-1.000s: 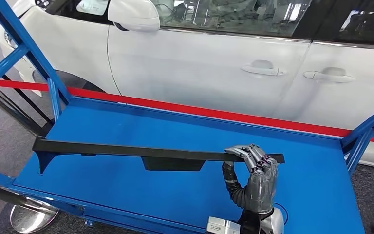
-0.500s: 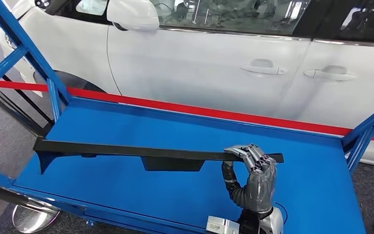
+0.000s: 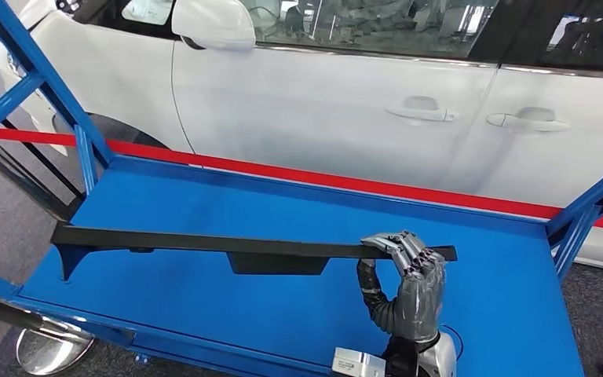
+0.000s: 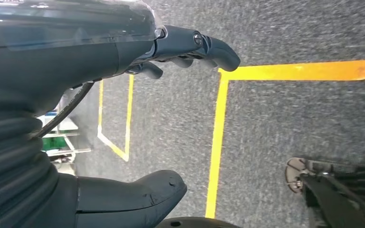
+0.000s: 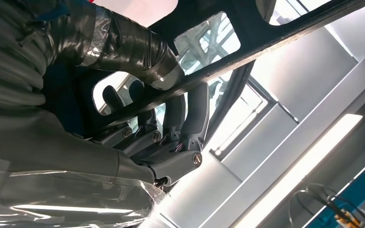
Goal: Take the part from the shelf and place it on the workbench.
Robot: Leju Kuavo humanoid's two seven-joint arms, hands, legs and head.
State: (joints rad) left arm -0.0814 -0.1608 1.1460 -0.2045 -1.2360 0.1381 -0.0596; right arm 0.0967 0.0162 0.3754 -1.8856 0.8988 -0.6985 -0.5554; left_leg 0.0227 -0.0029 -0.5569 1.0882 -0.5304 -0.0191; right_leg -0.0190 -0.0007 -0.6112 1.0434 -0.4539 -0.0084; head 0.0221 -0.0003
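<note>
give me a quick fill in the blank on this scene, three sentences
1. The long black part is held near one end by the robot's ____ hand.
2. The shelf under the part is painted ____.
3. Behind the shelf stands a ____ car.

Missing words: right; blue; white

part (image 3: pixel 204 242) black; workbench (image 3: pixel 283 204) blue; car (image 3: pixel 322 110) white; stripe (image 3: pixel 345 183) red; floor lines (image 4: pixel 217 142) yellow
</note>
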